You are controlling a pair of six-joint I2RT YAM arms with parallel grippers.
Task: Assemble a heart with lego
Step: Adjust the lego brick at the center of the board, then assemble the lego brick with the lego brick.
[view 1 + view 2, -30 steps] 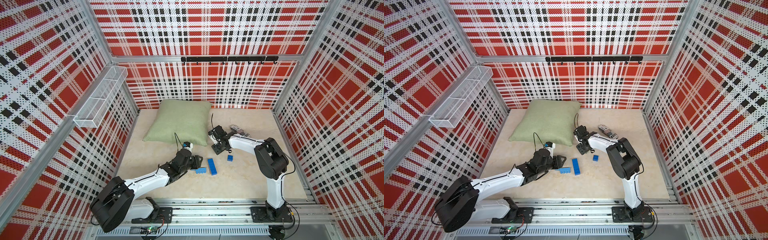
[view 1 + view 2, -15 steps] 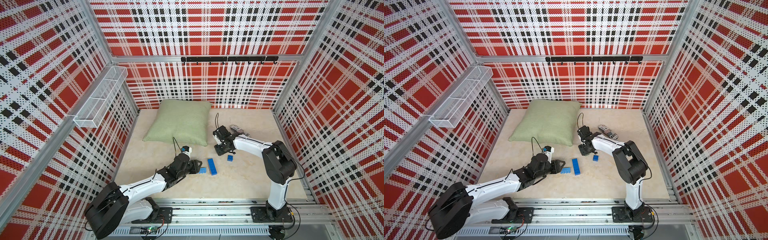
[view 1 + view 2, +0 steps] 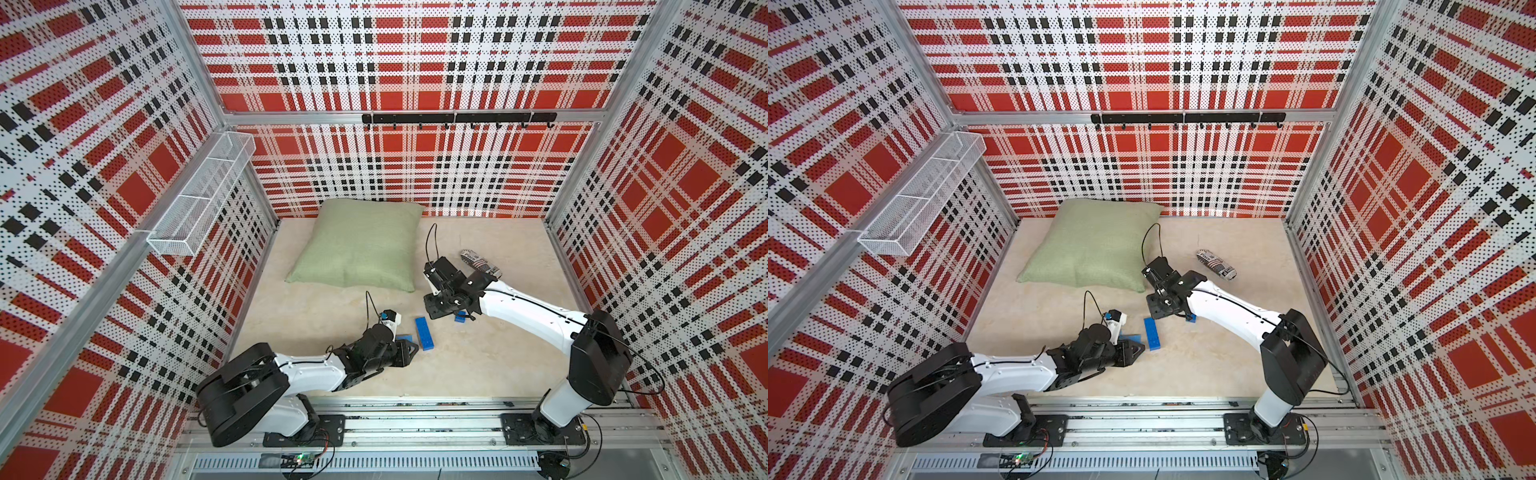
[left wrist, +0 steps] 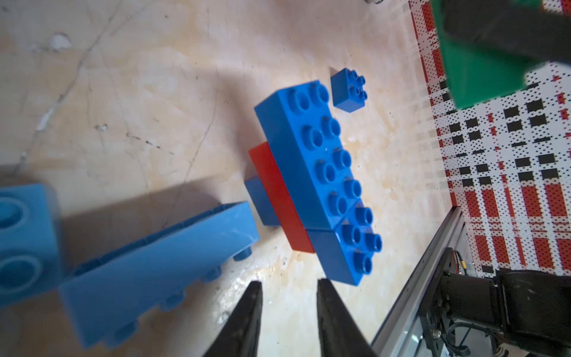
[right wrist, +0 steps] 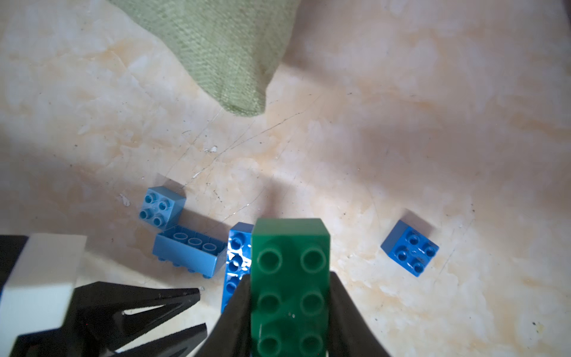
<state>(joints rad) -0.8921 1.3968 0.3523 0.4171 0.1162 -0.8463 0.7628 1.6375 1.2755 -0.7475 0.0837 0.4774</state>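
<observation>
The heart (image 4: 312,167) lies studs up on the table (image 3: 478,365), in front of the pillow (image 3: 361,245) and between the two arms. In both top views it reads only as a dark blue bar (image 3: 1153,333). The left wrist view adds a red brick (image 4: 278,191) under that bar and more blue below; how those lower pieces join is unclear from this angle. Its long axis runs from the pillow side toward the front rail (image 3: 415,419), slightly askew.

A small dark blue brick (image 5: 409,247) sits apart, toward the right arm. Opposite, a long light blue brick (image 5: 188,253) lies on its side close to the heart, hollow underside showing, with a small light blue brick (image 5: 160,207) just beside it. The top views largely hide these two.

The right gripper (image 5: 290,281) clamps a green brick (image 5: 290,244) near the heart's pillow-side end. The left gripper (image 4: 289,282) has its jaws narrow with nothing between them, tips near the rail-side end.

Since a second ago the left gripper has drawn back toward the rail and the right gripper has shifted nearer the small dark blue brick. The heart and the small dark blue brick are unmoved.
</observation>
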